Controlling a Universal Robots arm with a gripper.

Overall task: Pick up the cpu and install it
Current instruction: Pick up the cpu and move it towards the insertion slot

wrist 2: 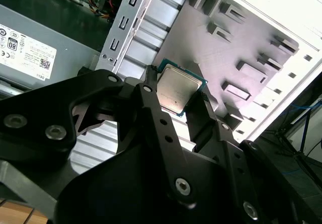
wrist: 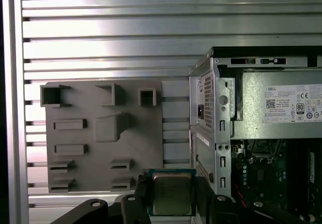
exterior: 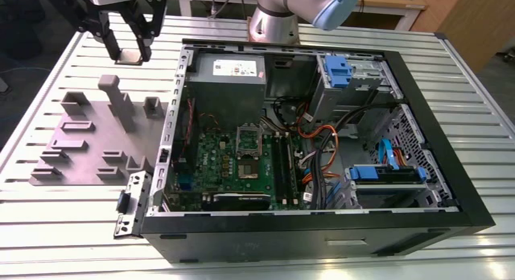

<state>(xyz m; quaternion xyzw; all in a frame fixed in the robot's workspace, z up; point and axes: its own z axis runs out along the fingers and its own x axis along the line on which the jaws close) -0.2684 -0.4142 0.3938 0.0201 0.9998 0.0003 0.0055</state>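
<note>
Two black fingers [wrist 2: 153,108] of the gripper [exterior: 129,50] pinch the cpu [wrist 2: 178,88] by opposite edges, with its silver-grey metal top facing both wrist cameras and a thin green rim showing round it. In the exterior view the gripper holds the cpu over the slatted metal table [exterior: 48,232], near that view's upper left corner, past the far edge of the grey-purple moulded plate [exterior: 93,141] and just beside the rim of the computer case [exterior: 322,238]. Bare table lies open around the fingers on the other sides. One case stands with its side open upward, one green circuit board [exterior: 217,165] lying on its floor. One grey power supply [wrist: 282,113] sits in the case corner nearest the gripper (its white label [wrist: 292,103] carries small black print and round marks).
</note>
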